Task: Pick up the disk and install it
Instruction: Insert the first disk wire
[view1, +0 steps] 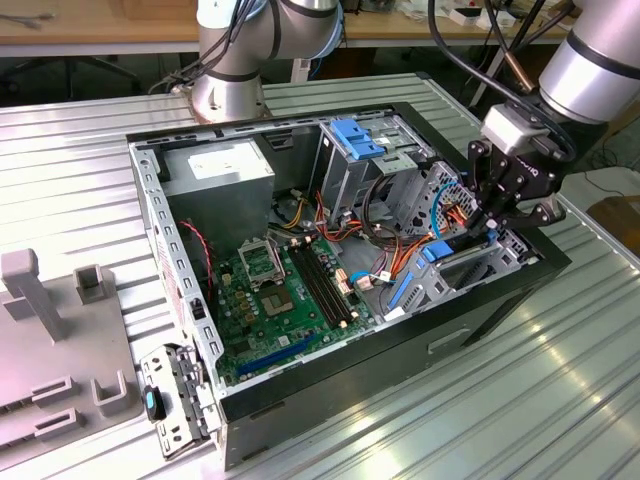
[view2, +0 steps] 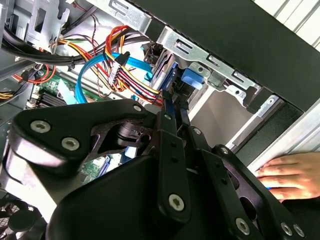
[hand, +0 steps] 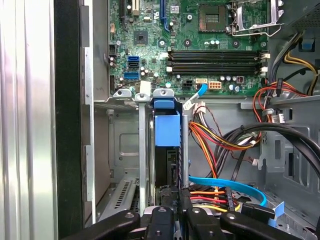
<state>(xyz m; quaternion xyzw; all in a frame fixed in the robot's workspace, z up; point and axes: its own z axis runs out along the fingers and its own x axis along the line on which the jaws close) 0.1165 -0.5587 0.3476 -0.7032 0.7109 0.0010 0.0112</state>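
Gripper (view1: 497, 222), black and two-fingered, hangs in the exterior view over the open black computer case's (view1: 500, 290) drive bay at the exterior view's right. In both wrist views its fingers (hand: 172, 212) are clamped on the disk (hand: 166, 145), a dark drive standing on edge in its bright blue plastic carrier, partly down the metal slot. Slight tilt could jam it on the rails or snag the orange and blue cables (hand: 220, 192) just beside.

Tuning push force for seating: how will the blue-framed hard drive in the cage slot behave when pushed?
The dark drive in its bright blue plastic carrier looks rigid, so it likely slides without bending. Standing edge-on between the metal cage rails, it probably can't tip. The orange and red wires close beside it may snag.
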